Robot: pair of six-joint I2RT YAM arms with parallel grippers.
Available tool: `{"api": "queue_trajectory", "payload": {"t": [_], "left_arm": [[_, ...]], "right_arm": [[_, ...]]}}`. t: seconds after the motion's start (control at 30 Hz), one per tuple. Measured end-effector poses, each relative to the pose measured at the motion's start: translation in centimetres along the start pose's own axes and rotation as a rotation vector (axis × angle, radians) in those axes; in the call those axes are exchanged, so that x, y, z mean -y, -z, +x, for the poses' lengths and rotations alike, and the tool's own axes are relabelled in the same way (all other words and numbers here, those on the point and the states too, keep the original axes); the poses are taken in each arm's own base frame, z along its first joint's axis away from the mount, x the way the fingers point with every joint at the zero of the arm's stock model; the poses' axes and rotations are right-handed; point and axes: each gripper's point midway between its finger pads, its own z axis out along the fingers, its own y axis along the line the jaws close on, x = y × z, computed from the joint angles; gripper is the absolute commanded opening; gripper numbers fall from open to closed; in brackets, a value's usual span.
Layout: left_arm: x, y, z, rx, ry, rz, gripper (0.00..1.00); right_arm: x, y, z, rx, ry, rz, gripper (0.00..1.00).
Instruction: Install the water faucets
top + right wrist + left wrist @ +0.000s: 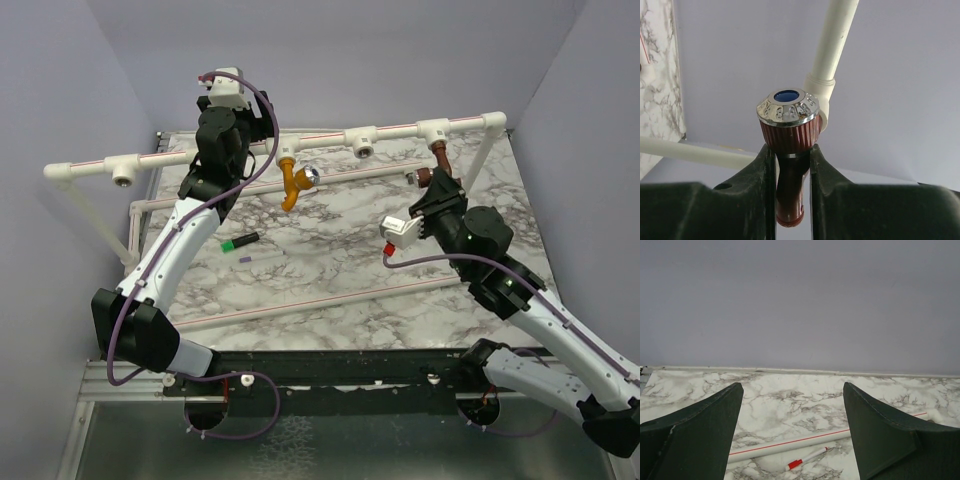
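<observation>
Reddish-brown faucet (790, 132), ribbed, with a blue-centred chrome cap, is clamped in your right gripper (790, 150) near the far right corner. Its embossed lettering is unreadable. Your left gripper (792, 410) gapes apart.

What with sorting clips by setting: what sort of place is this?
Probably a robot test booth: lavender walls, a marble-patterned table, a white pipe frame where the right claw grips a reddish-brown faucet.
</observation>
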Motion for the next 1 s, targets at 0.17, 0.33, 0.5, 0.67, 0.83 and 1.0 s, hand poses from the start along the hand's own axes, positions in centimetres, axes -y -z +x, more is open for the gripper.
{"api": "queue_trajectory", "payload": {"t": [0.17,0.33,0.5,0.67,0.83,1.0], "left_arm": [[0.0,0.0,-0.1,0.002,0.001,0.000,0.82],[0.0,0.0,-0.1,0.000,0.000,0.000,0.82],[0.0,0.0,-0.1,0.001,0.001,0.000,0.82],[-0.1,0.0,-0.1,0.002,0.000,-0.001,0.82],[-0.1,0.2,-0.5,0.009,0.002,-0.001,0.82],[-0.1,0.2,-0.5,0.002,0.002,-0.003,0.83]], "right_arm": [[0.2,0.0,0.1,-0.004,-0.133,0.043,0.01],[0.5,0.3,-0.1,0.020,-0.364,0.113,0.01],[1.1,0.3,-0.4,0.052,-0.629,0.180,0.01],[1.6,0.4,-0.4,0.073,-0.944,0.245,0.01],[2.0,0.5,-0.1,0.070,-1.263,0.319,0.00],[2.1,0.6,0.4,0.064,-1.542,0.407,0.00]]}}
